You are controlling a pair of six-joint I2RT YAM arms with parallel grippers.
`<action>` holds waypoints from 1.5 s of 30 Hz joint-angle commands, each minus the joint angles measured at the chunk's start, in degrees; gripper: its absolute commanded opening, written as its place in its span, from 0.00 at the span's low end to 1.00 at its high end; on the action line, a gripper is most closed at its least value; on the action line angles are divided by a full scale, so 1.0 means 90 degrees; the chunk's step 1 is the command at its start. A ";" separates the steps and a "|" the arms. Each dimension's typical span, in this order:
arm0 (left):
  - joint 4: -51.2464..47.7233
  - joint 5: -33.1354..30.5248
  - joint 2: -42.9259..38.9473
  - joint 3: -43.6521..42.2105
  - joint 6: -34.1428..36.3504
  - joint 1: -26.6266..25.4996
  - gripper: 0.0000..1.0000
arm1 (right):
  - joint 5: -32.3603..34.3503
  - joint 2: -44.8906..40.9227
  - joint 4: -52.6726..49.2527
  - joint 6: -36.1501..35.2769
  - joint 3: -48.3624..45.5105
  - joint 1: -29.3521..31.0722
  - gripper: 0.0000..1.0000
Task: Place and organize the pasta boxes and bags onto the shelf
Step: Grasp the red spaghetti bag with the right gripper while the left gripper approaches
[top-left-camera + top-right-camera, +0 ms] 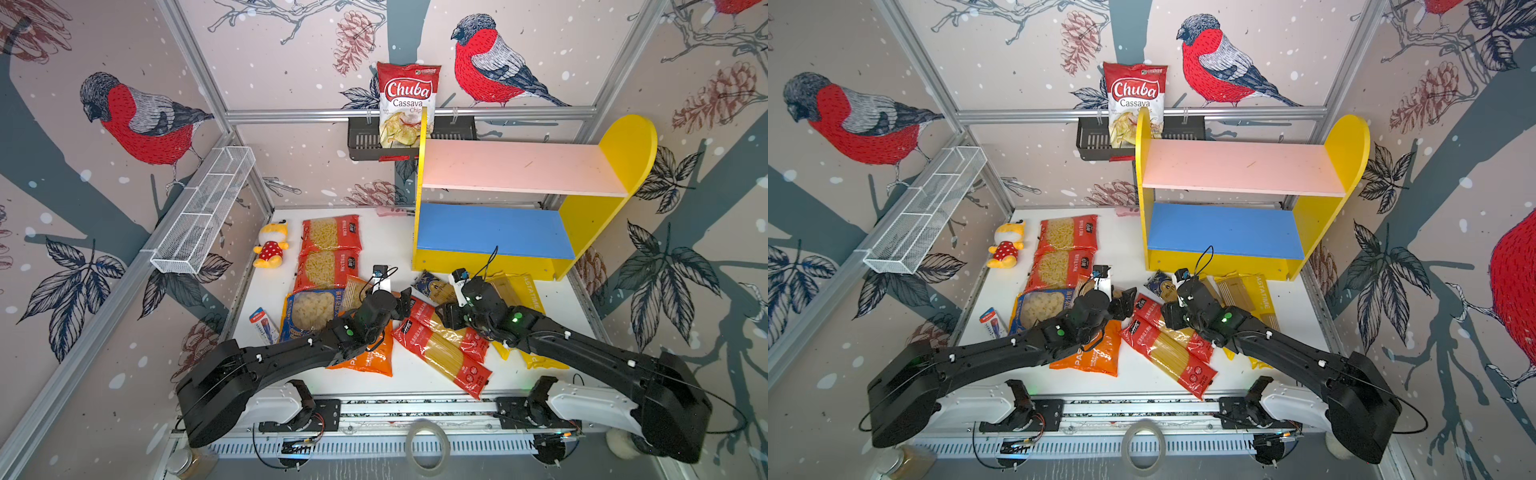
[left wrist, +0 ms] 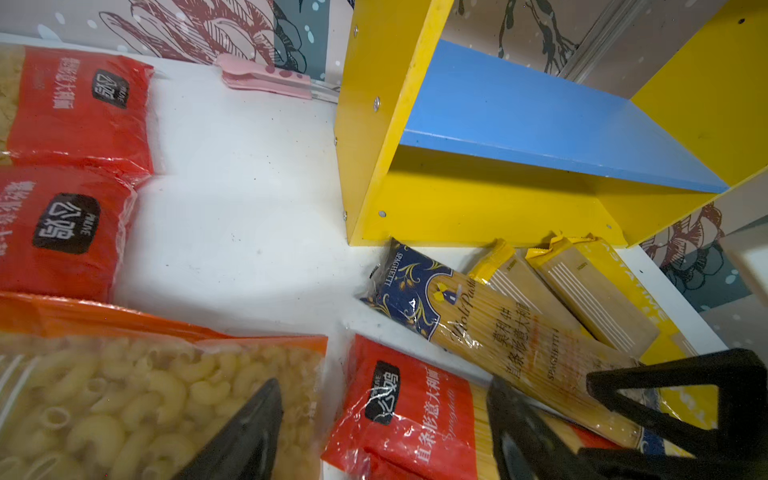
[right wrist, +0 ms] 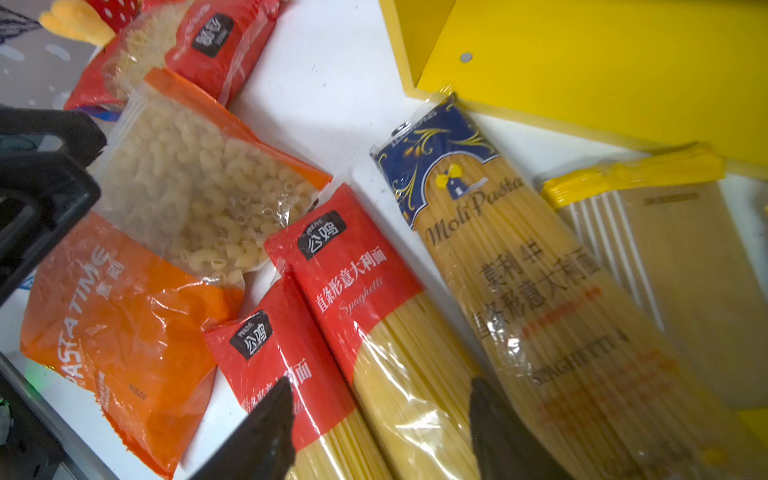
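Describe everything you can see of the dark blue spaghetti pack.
The dark blue spaghetti pack is a long clear plastic sleeve of spaghetti with a navy end bearing gold scrolls, a windmill and "MoliPasta". It lies flat on the table, navy end almost at the yellow base of the shelf, between a red spaghetti pack and a yellow pack it overlaps. The right gripper hangs open by its far part; contact unclear.
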 commanded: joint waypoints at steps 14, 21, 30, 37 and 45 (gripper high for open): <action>0.1092 -0.0891 -0.0148 -0.0485 0.0203 -0.0099 0.78 | -0.0712 0.1710 -0.0708 -0.0871 0.0651 0.1055 0.60; 0.1119 -0.0965 -0.0310 -0.0605 0.0233 -0.0099 0.78 | -0.0884 0.2213 -0.0431 -0.1061 0.0650 0.0773 0.62; 0.1238 -0.1103 -0.0191 -0.0429 0.0438 -0.0099 0.77 | -0.1159 0.2929 0.0050 -0.1343 0.0783 0.0762 0.45; 0.1344 -0.1417 -0.0252 -0.0332 0.0725 -0.0099 0.78 | -0.1355 0.2355 0.0136 -0.1380 0.0902 0.0516 0.12; 0.1381 -0.1471 -0.0341 -0.0063 0.1035 -0.0090 0.79 | -0.1778 0.0929 0.0744 -0.0534 0.0463 -0.0488 0.00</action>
